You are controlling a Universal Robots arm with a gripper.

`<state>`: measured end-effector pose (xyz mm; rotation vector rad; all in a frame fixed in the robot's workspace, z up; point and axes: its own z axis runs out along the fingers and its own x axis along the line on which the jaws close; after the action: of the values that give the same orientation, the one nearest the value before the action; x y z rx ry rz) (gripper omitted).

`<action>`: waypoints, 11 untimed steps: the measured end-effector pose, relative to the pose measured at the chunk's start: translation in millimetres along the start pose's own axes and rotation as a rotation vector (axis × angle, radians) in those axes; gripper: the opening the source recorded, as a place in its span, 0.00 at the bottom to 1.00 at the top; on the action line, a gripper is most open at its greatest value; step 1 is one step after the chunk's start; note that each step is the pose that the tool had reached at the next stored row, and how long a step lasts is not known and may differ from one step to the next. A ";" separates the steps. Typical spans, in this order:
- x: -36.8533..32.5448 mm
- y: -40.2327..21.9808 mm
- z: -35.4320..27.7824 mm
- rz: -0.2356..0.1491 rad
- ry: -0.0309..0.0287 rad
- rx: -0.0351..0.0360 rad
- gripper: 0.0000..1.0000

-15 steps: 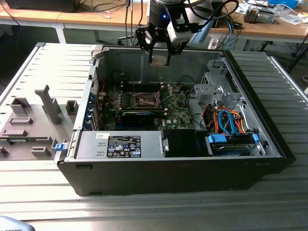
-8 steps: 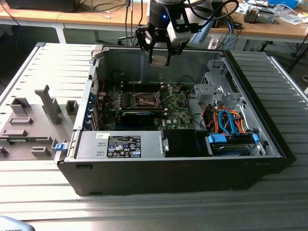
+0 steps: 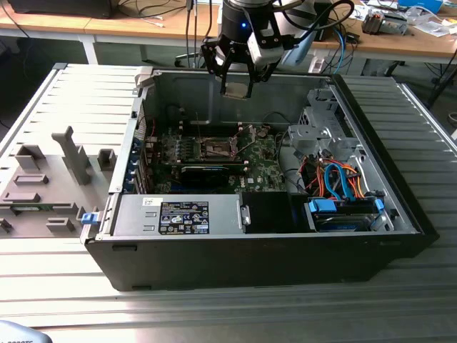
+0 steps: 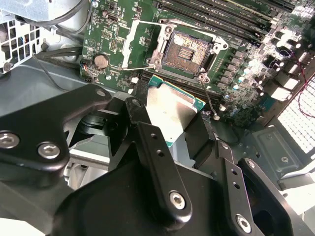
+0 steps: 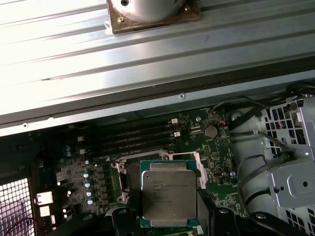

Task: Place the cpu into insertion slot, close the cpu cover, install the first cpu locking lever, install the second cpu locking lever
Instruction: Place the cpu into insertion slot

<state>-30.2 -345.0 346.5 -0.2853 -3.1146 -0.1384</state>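
Observation:
My gripper (image 3: pixel 235 86) hangs above the open computer case, shut on the cpu (image 4: pixel 172 110), a flat square chip with a silvery top and green edge, also seen in the first wrist view (image 5: pixel 168 191). The black fingers (image 4: pixel 152 147) clamp the chip on two opposite sides. Below it on the green motherboard (image 3: pixel 257 168) lies the insertion slot (image 4: pixel 189 51), a dark square recess showing bare contacts. The cpu cover (image 4: pixel 135 42) stands swung open beside the slot. In the first wrist view the chip hides most of the insertion slot (image 5: pixel 127 179).
Black memory slots (image 5: pixel 133 140) run along one side of the socket. A drive cage (image 3: pixel 321 132) with orange and blue cables (image 3: pixel 339 179) fills the case at the exterior view's right. The power supply (image 3: pixel 178 214) sits at the front. Case walls (image 3: pixel 285 82) surround the board.

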 end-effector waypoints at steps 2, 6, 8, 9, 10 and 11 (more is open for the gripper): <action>0.0 0.0 0.1 0.001 -0.0001 0.0000 0.54; 0.0 -0.1 0.6 0.004 -0.0004 -0.0001 0.54; 0.0 -0.1 0.7 0.005 -0.0005 -0.0001 0.54; 0.0 -0.1 0.8 0.006 -0.0005 -0.0001 0.54; 0.0 -0.1 0.9 0.006 -0.0006 -0.0001 0.54; 0.0 -0.1 1.0 0.007 -0.0006 -0.0001 0.54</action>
<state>-30.2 -345.0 345.5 -0.2957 -3.1140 -0.1384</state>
